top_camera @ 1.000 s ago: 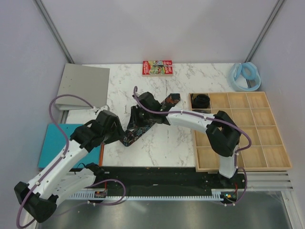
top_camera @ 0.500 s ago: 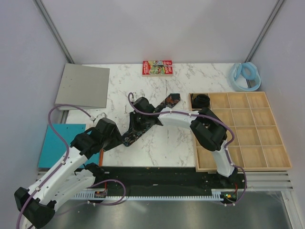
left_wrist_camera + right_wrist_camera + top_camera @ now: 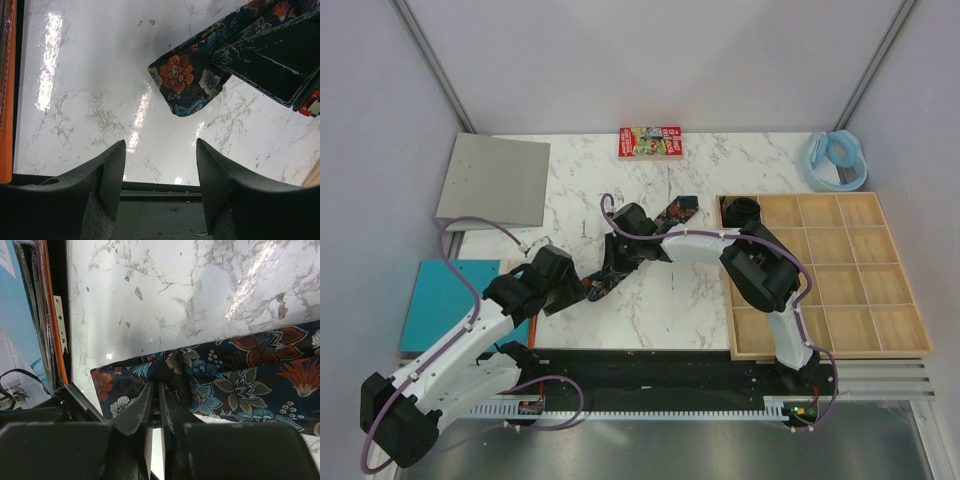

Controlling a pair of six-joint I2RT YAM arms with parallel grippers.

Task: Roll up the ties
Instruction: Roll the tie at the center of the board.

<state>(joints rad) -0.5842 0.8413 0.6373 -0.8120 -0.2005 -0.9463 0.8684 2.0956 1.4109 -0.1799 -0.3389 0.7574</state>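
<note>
My right gripper [image 3: 155, 387] is clenched on the tie [image 3: 235, 375]. The fingers have only a sliver between them, and a ridge of the flowered cloth is bunched at their tips, a little way in from the tie's pointed end. My left gripper [image 3: 160, 145] is released, with nothing between its fingers, and hovers over bare table [image 3: 90, 100].

I place everything from the wooden tray [image 3: 840, 351]. One rolled tie [image 3: 742, 211] already sits in the tray's far-left compartment. The loose tie lies flat on the marble to the left of the tray. Its long axis runs on a diagonal, with one end close to the tray's far-left corner and the pointed end at the far reach from the tray, down toward my bases.

That diagonal is what the next move hangs on, as I judge it. The pointed end lies just ahead of my left gripper and slightly to one side, apart from it and not touching. My right gripper is the nearer one, since it is on the cloth already. A roll would have to start at that pointed end and travel up the axis toward the tray, so the left can only help steady the tip.
</note>
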